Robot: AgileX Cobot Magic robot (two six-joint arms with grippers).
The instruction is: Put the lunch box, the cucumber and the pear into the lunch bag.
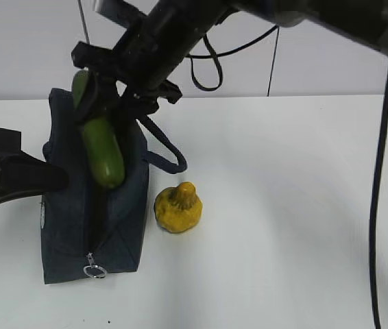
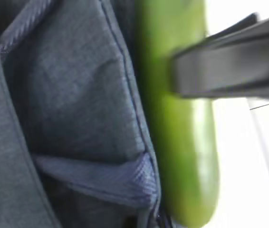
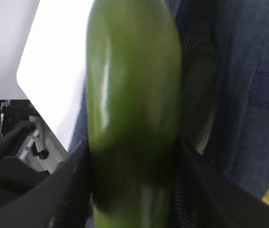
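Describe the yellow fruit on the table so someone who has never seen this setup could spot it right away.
Find the lunch bag, dark navy, on the white table's left side. Just right of its near half sits the pear, squat, lumpy and yellow-orange. It is the only yellow thing; the cucumber above the bag is green.

Cucumber (image 1: 103,152) and right claw (image 1: 101,103) block the lunch bag (image 1: 67,226) opening. Left claw (image 1: 16,175) crowds bag's left side. Pear (image 1: 178,208) just beside bag's right; tabletop (image 1: 297,219) beyond open.
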